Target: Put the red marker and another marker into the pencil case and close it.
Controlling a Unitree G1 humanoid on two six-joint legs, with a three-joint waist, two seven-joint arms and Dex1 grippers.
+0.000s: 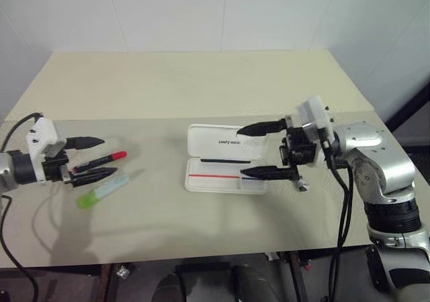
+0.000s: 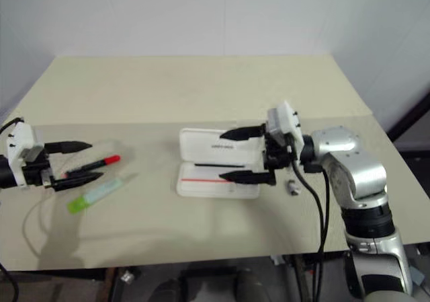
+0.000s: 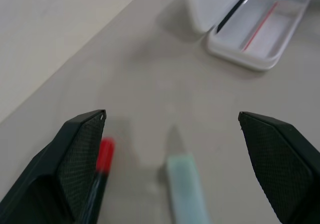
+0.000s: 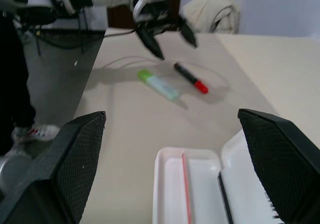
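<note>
Nearest the camera, toward the robot's left, a pale green highlighter lies slantwise on the cream counter, its lime cap pointing toward the front edge. Just behind it lies the red marker, a slim black pen with a red end, roughly parallel to the highlighter and close beside it. The left gripper hovers at these two pens with its jaws spread wide, empty, the marker lying between them as seen from above. Toward the middle of the counter sits the pencil case, white and open, its lid with small dark lettering folded back and a thin red-and-blue stripe along the empty tray. The right gripper hangs at the case's right end, pointing left, its jaws wide apart and holding nothing. A small grey object lies on the counter just right of the case.
</note>
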